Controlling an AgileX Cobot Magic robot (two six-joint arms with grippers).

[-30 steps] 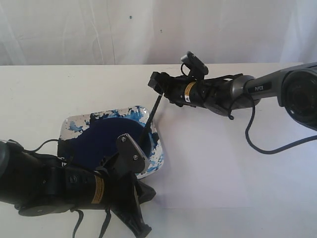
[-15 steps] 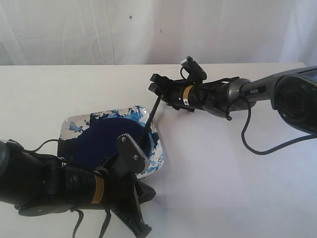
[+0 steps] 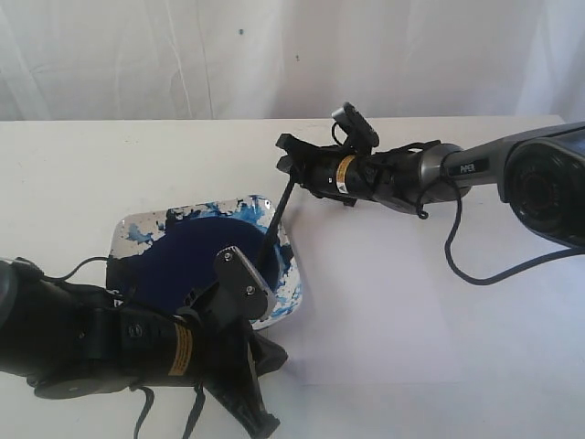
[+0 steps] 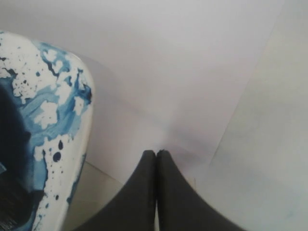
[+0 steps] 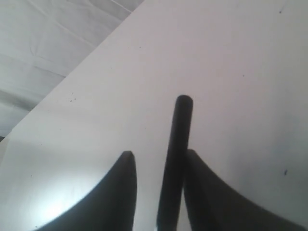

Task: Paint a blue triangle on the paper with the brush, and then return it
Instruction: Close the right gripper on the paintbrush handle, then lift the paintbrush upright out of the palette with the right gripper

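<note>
**A:** What is your right gripper point(image 5: 159, 153) doing?

**B:** My two dark fingers stand apart with the thin black-handled brush point(image 3: 277, 219) between them. The handle lies against one finger and a gap shows on its other side, so I am not clamping it.

**A:** And how does the brush sit?

**B:** It leans steeply. Its upper end is at my right fingers. Its lower end runs down into the dark blue paint pool point(image 3: 187, 256) of the square dish point(image 3: 128, 240), whose pale rim is splashed with blue. I cannot make out the tip against the paint.

**A:** Your left gripper point(image 4: 156, 153)?

**B:** Its fingers are pressed together, touching along their length, with nothing in them. The tips are over the plain white paper sheet point(image 3: 393, 302), near its edge and just beside a corner of the dish.

**A:** Where does the paper lie?

**B:** Flat on the white table point(image 3: 82, 165), right of the dish in the exterior view. Whether it touches the dish or slips under it, I cannot tell. My right arm reaches in from the right, and a white cloth point(image 3: 183, 55) hangs behind the table.
</note>
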